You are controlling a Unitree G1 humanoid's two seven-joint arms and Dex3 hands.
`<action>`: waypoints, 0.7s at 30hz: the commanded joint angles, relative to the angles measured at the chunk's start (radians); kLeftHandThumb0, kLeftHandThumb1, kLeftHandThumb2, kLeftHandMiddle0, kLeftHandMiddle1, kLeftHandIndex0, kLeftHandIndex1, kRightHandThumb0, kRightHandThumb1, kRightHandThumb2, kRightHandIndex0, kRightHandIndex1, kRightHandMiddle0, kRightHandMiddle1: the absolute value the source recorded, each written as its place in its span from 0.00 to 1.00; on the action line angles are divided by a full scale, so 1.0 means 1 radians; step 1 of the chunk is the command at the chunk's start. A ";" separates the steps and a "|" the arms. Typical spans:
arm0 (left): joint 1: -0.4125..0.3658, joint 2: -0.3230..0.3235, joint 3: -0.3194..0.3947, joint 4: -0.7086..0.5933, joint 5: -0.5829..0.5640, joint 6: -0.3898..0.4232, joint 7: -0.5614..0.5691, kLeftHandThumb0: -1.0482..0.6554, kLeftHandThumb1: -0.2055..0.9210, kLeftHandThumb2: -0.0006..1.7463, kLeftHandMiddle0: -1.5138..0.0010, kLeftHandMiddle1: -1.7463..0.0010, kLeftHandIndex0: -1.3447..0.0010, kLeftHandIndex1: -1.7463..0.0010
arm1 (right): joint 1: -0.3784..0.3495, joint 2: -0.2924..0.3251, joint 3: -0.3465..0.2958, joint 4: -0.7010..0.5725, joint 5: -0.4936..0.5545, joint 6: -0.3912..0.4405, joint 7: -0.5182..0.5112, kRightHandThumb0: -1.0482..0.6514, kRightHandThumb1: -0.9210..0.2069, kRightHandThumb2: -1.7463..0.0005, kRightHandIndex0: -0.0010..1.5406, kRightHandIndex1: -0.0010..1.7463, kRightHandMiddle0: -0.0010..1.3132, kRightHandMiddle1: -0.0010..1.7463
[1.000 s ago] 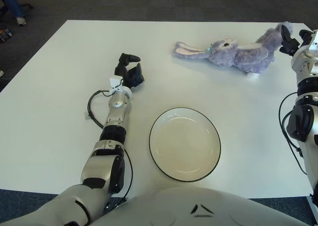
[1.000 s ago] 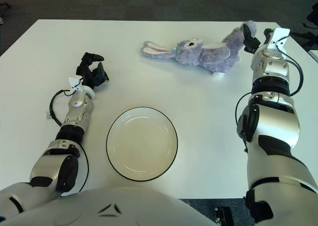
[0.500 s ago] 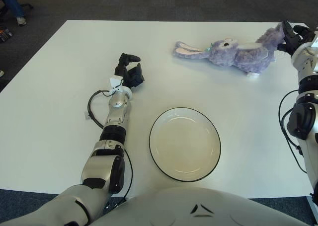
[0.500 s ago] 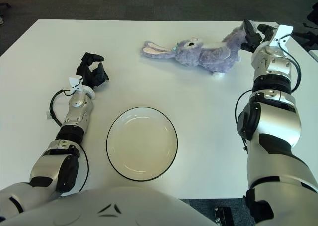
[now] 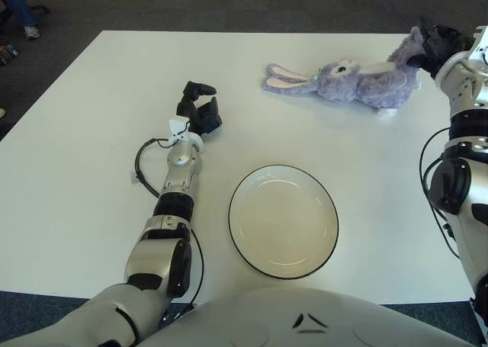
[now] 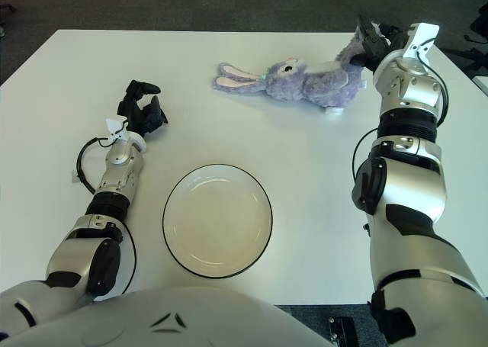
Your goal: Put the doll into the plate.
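Right hand [image 6: 375, 43]: fingers now clamped on doll's [image 6: 305, 78] rear, doll nudged left on surface [image 6: 320, 179] since a second ago. Lift not yet begun; plate [image 6: 218, 220] empty. Left hand [image 5: 198, 110]: parked, fingers loosely curled, holding nothing.

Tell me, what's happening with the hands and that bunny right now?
Right hand fingers shut on doll at its rear end. Left hand idle just above table, curled. Plate bare, path open.
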State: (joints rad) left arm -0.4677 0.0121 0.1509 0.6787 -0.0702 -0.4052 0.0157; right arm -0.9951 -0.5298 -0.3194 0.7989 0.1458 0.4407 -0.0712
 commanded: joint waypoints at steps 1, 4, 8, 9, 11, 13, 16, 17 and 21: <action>0.037 -0.006 0.000 0.015 0.000 -0.011 0.007 0.38 0.73 0.53 0.32 0.00 0.72 0.00 | 0.024 -0.005 0.015 -0.023 -0.012 0.030 0.005 0.00 0.02 0.97 0.30 1.00 0.00 0.24; 0.037 -0.007 0.002 0.015 0.000 -0.012 0.008 0.38 0.73 0.53 0.32 0.00 0.72 0.00 | 0.026 -0.006 0.021 -0.027 -0.018 0.037 0.012 0.00 0.02 0.97 0.30 1.00 0.00 0.26; 0.039 -0.009 0.000 0.013 0.005 -0.011 0.015 0.38 0.73 0.53 0.31 0.00 0.72 0.00 | 0.028 -0.012 0.029 -0.023 -0.017 0.042 0.043 0.01 0.03 0.98 0.39 1.00 0.00 0.30; 0.039 -0.009 0.000 0.012 0.006 -0.010 0.016 0.38 0.73 0.54 0.31 0.00 0.72 0.00 | 0.030 -0.013 0.031 -0.024 -0.018 0.042 0.049 0.02 0.04 0.98 0.45 1.00 0.00 0.32; 0.039 -0.007 -0.001 0.011 0.008 -0.009 0.017 0.38 0.73 0.54 0.31 0.00 0.72 0.00 | 0.032 -0.015 0.035 -0.025 -0.020 0.040 0.060 0.02 0.04 0.98 0.52 1.00 0.00 0.33; 0.040 -0.006 -0.003 0.010 0.009 -0.007 0.018 0.38 0.73 0.54 0.31 0.00 0.72 0.00 | 0.034 -0.017 0.038 -0.025 -0.021 0.039 0.070 0.03 0.04 0.98 0.55 1.00 0.00 0.33; 0.040 -0.004 -0.004 0.009 0.011 -0.003 0.019 0.38 0.73 0.54 0.31 0.00 0.72 0.00 | 0.037 -0.021 0.042 -0.025 -0.018 0.044 0.091 0.03 0.04 0.98 0.61 1.00 0.00 0.34; 0.040 -0.003 -0.005 0.009 0.011 -0.002 0.019 0.39 0.73 0.53 0.31 0.00 0.72 0.00 | 0.038 -0.022 0.041 -0.024 -0.016 0.046 0.096 0.06 0.04 0.99 0.63 1.00 0.00 0.38; 0.041 -0.003 -0.004 0.006 0.010 0.002 0.016 0.39 0.74 0.53 0.31 0.00 0.72 0.00 | 0.040 -0.026 0.040 -0.024 -0.011 0.060 0.117 0.13 0.06 0.99 0.67 1.00 0.00 0.50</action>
State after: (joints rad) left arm -0.4633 0.0122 0.1497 0.6730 -0.0615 -0.4062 0.0272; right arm -0.9651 -0.5527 -0.2832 0.7840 0.1311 0.4774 0.0247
